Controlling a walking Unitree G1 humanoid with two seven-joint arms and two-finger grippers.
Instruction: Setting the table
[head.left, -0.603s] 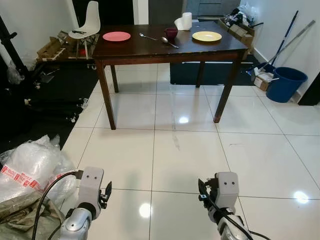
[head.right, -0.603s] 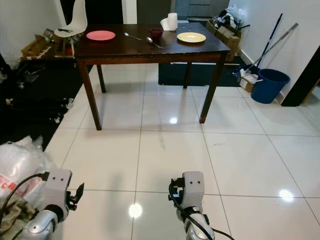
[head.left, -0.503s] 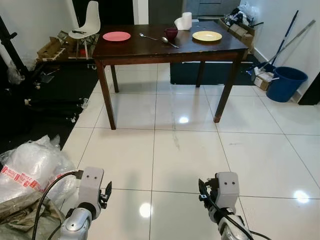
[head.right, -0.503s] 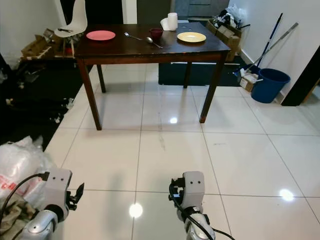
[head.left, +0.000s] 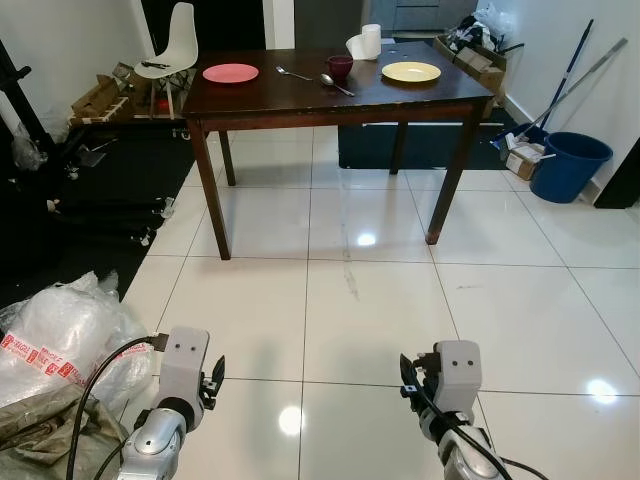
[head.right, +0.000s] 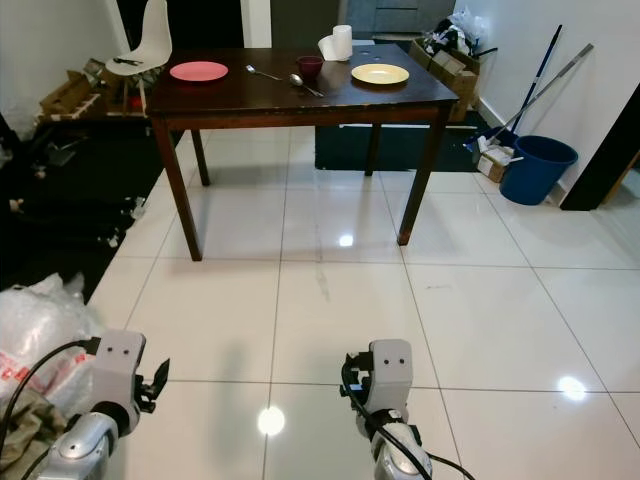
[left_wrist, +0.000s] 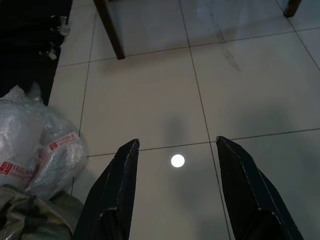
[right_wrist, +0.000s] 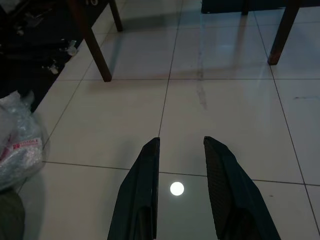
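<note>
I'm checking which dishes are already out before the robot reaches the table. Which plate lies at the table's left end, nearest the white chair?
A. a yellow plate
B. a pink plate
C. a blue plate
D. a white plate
B. The pink plate lies at the left end of the dark wooden table, close to the white chair, while the yellow plate lies toward the right end.
</note>
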